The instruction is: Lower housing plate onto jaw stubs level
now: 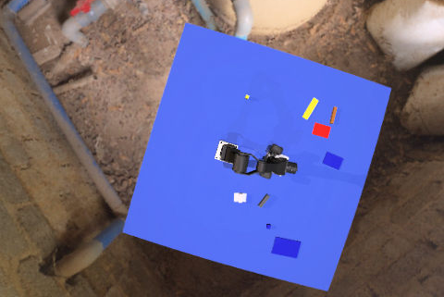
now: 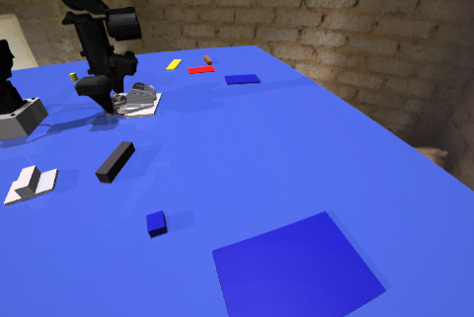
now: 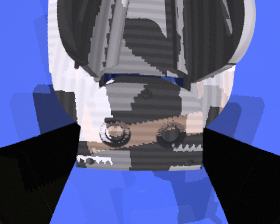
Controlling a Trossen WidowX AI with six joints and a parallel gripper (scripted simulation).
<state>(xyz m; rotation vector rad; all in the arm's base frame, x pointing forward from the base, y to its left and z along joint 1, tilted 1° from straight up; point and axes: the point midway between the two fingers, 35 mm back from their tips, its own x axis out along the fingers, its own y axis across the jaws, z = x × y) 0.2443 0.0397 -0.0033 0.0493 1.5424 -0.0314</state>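
The grey housing plate lies across the near ends of the two jaws in the wrist view. Two round pin heads show at its near part. My gripper is shut on the housing plate, one black finger at each side edge. The curved grey left jaw and right jaw reach forward from under the plate. In the exterior view the clear-grey jaws stand over the white base, low at the table. The fingers hide the plate's sides, and I cannot tell whether it is level.
Near the gripper are a dark bar and a white ribbed block. Farther off are a blue cube, a large blue sheet and a red plate.
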